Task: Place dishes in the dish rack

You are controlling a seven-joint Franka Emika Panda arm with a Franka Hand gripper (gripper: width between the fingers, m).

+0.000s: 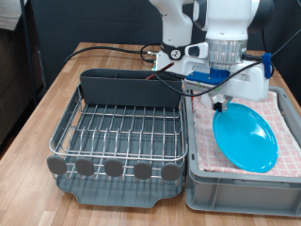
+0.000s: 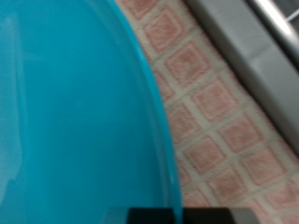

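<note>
Lab: robot arm [image 1: 212, 24] mounted at wooden table [image 1: 56, 94] (cables trailing).

A brown wooden table [image 1: 56, 99] fills most of the picture. Its top is smooth and light falls on it. In the upper left of the frame the room is dark. A black cable [image 1: 103, 47] lies across the table's far side.

From my exterior view, the gripper [image 1: 222, 102] fingers are pinched shut on the plate [image 1: 245, 137] rim. The bin [image 1: 240, 186] runs off the picture's right edge. My wrist view is blurred; only a dark sliver shows at its edge, and the plate [image 2: 75, 121] is cropped.
</note>
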